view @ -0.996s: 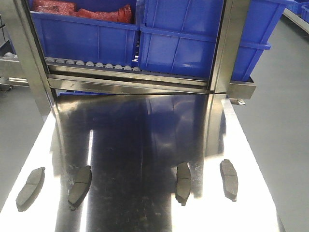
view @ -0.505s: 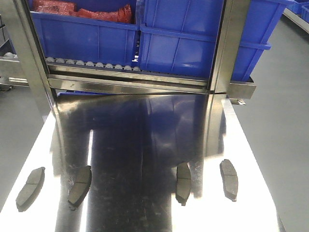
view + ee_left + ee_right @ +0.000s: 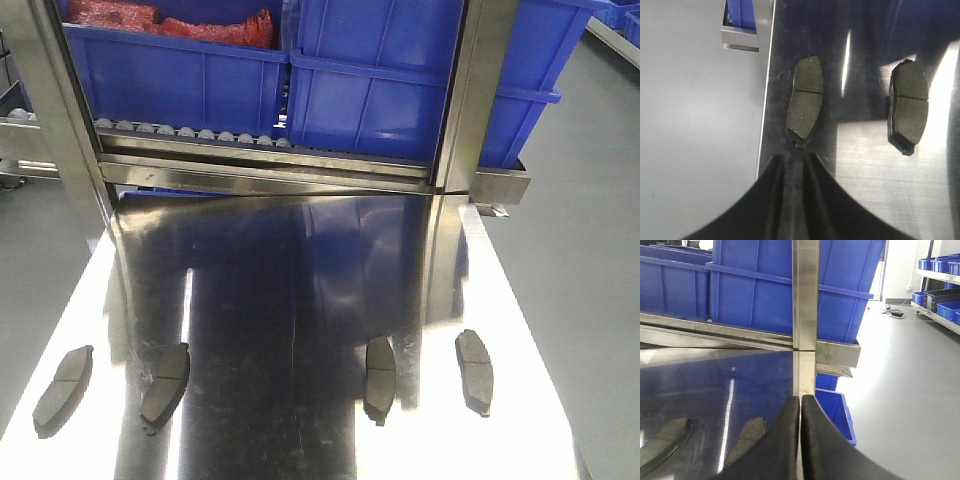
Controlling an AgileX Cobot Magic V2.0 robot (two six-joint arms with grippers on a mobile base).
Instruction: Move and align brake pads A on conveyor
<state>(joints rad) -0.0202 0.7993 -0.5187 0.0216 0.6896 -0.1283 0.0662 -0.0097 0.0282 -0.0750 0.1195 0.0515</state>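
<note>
Four brake pads A (image 3: pixel 380 378) lie on tabletop (image 3: pixel 280 290); left fingers (image 3: pixel 762 200) parted, right fingers (image 3: pixel 784 440) pressed together.

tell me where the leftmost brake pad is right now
The leftmost brake pad lies on the steel tabletop by its left edge, with another brake pad to its right; in the left wrist view it sits just ahead of the left hand.
</note>
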